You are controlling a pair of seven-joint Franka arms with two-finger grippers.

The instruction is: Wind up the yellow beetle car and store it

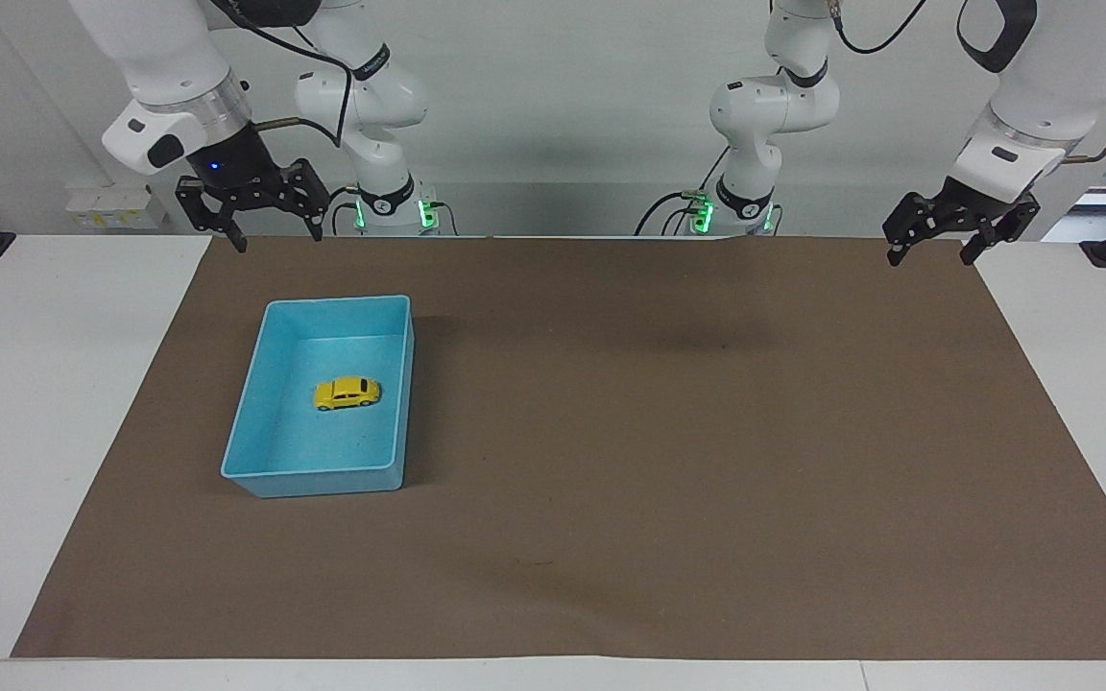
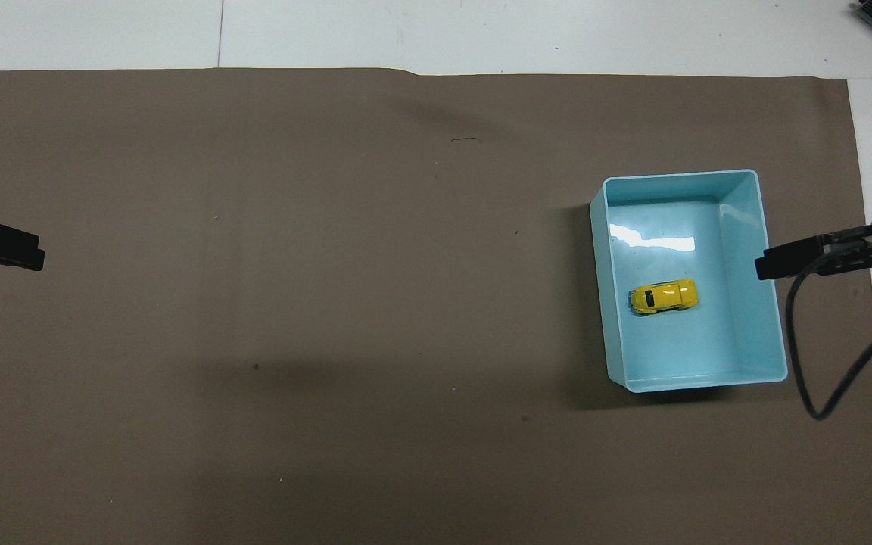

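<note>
The yellow beetle car [image 1: 348, 393] stands on its wheels on the floor of the blue bin [image 1: 242, 422], near the bin's middle; it also shows in the overhead view [image 2: 664, 296] inside the bin [image 2: 598, 250]. My right gripper [image 1: 272, 236] is open and empty, raised in the air over the bin's side, at the right arm's end; its tip [image 2: 780, 263] shows in the overhead view. My left gripper [image 1: 930, 252] is open and empty, raised over the mat's side at the left arm's end, where it waits; its tip [image 2: 4, 248] shows too.
A brown mat [image 1: 668, 451] covers most of the white table [image 1: 54, 384]. A black cable [image 2: 822, 378] hangs from the right arm beside the bin.
</note>
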